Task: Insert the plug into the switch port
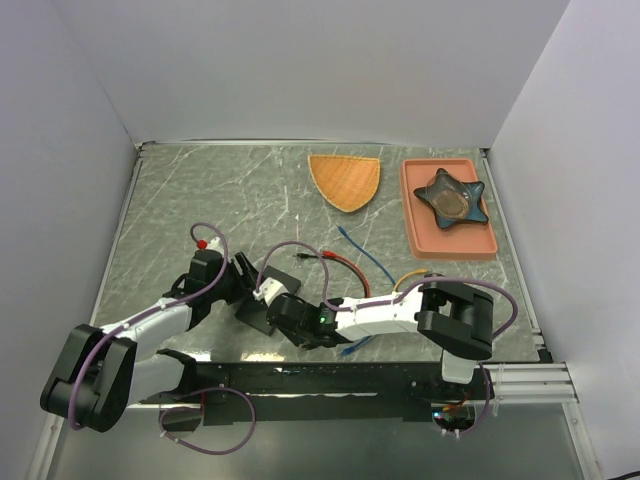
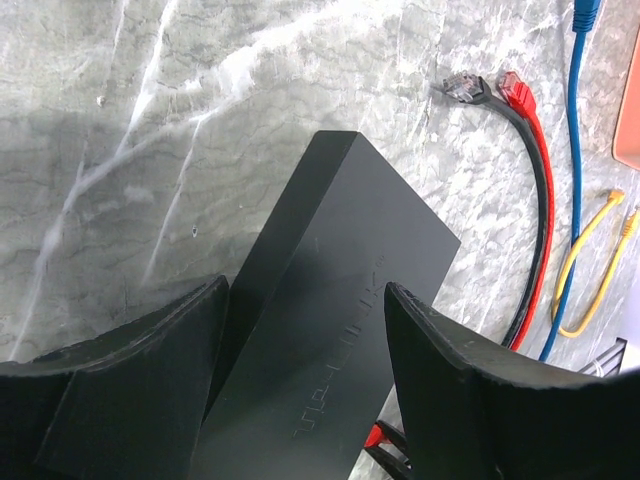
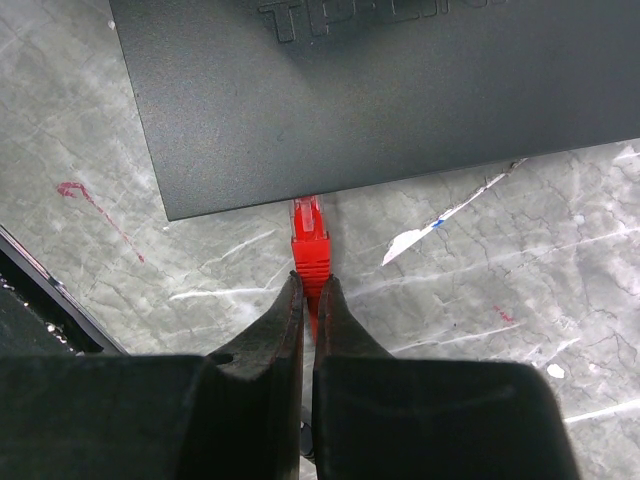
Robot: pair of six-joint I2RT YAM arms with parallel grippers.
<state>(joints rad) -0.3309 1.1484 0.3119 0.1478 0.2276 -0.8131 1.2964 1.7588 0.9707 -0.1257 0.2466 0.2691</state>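
A flat matte-black switch box (image 2: 330, 300) lies between my left gripper (image 2: 305, 288) fingers, which are closing on its two long sides. In the top view the left gripper (image 1: 240, 285) is still open at the box's left side. My right gripper (image 3: 308, 280) is shut on the red cable just behind the red plug (image 3: 310, 245). The plug's tip meets the box's (image 3: 380, 100) near edge and slips under its overhang. The switch port itself is hidden there. From above, the right gripper (image 1: 283, 305) points left at the box.
Loose cables lie right of the box: a black one with a clear plug (image 2: 462, 87), a red plug (image 2: 511, 88), a blue cable (image 2: 575, 150) and a yellow one (image 2: 590, 270). At the back stand an orange wedge (image 1: 346, 180) and a salmon tray (image 1: 418, 235) holding a dark star-shaped dish (image 1: 452, 195).
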